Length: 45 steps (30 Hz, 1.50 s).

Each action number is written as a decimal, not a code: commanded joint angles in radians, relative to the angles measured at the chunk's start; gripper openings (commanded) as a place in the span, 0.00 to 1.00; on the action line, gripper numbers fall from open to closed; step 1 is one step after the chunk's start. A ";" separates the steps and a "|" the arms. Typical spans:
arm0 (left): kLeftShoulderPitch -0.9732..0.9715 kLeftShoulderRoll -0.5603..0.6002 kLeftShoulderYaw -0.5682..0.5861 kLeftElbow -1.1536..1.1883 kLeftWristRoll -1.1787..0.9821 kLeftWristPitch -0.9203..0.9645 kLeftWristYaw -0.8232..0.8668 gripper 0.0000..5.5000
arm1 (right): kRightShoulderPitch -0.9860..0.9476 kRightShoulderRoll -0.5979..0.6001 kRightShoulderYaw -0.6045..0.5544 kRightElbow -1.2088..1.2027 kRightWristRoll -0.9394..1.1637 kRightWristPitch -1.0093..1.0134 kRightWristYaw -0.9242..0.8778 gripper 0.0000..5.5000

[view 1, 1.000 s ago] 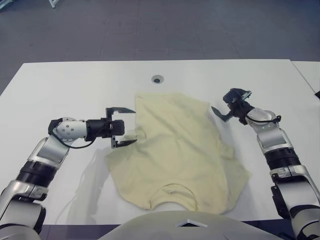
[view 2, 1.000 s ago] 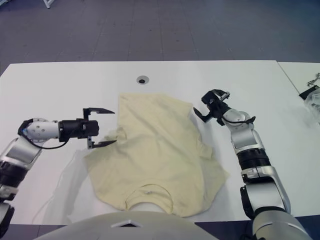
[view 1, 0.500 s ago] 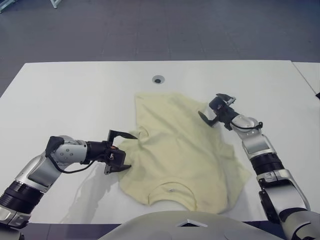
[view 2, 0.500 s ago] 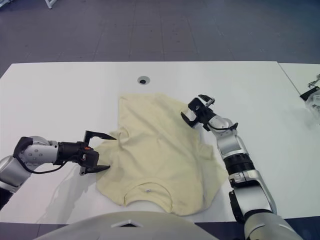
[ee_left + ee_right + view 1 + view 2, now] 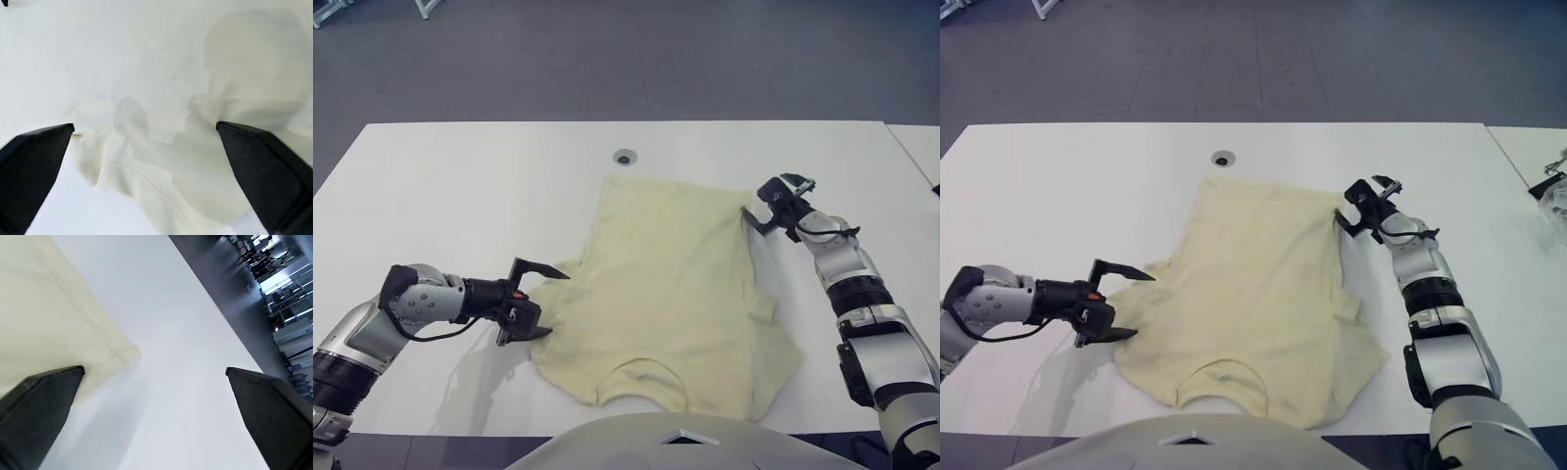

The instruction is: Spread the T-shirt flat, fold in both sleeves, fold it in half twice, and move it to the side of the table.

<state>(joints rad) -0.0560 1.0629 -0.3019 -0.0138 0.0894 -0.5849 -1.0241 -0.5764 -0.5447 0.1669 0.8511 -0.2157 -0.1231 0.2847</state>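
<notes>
Yellow T-shirt, just short of the cable hole, has been pulled flatter; left gripper and right gripper, both wide open and empty, flank it, so spreading nears completion

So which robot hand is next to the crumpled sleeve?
The left gripper, open right beside the bunched sleeve of the T-shirt. The right gripper is at a flat hem corner instead.
</notes>
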 commanded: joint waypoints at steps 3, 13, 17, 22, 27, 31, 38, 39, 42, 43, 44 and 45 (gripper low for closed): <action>-0.001 -0.041 -0.055 0.041 0.024 0.000 -0.047 0.98 | 0.003 0.004 -0.041 0.112 0.007 -0.226 -0.096 0.98; -0.080 -0.163 0.044 -0.072 -0.284 0.084 -0.006 0.98 | 0.534 -0.037 -0.215 -1.046 0.277 0.222 0.026 0.98; -0.090 -0.161 0.064 -0.123 -0.298 0.152 0.005 0.98 | 0.892 -0.135 -0.227 -1.503 0.372 0.368 0.140 0.98; 0.000 -0.107 0.085 -0.137 -0.229 0.151 0.014 0.98 | 1.168 -0.220 -0.298 -1.755 0.402 0.406 0.292 0.98; 0.040 -0.118 0.099 -0.093 -0.091 0.137 0.083 0.98 | 1.318 -0.301 -0.354 -1.670 0.277 0.309 0.423 0.98; 0.021 -0.143 0.055 0.012 0.078 0.076 0.127 0.98 | 1.346 -0.325 -0.359 -1.510 0.139 0.236 0.413 0.98; -0.015 -0.142 0.018 0.117 0.195 0.035 0.159 0.98 | 1.221 -0.297 -0.321 -1.310 0.020 0.211 0.342 0.98; -0.036 -0.147 0.008 0.142 0.212 0.028 0.164 0.98 | 1.195 -0.290 -0.315 -1.281 0.010 0.215 0.327 0.98; -0.123 -0.211 -0.027 0.217 0.232 0.046 0.182 0.98 | 1.114 -0.287 -0.283 -1.192 -0.019 0.205 0.302 0.98; -0.146 -0.231 -0.034 0.230 0.224 0.054 0.181 0.98 | 1.081 -0.286 -0.272 -1.169 -0.026 0.200 0.294 0.98; -0.168 -0.250 -0.036 0.237 0.220 0.059 0.188 0.98 | 1.050 -0.284 -0.262 -1.150 -0.028 0.199 0.290 0.98; -0.186 -0.261 -0.039 0.242 0.215 0.060 0.186 0.98 | 1.026 -0.283 -0.255 -1.139 -0.029 0.198 0.289 0.98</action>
<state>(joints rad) -0.2267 0.8330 -0.3053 0.1919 0.2705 -0.5515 -0.8204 0.4770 -0.8351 -0.1261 -0.3511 -0.2071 0.0518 0.5641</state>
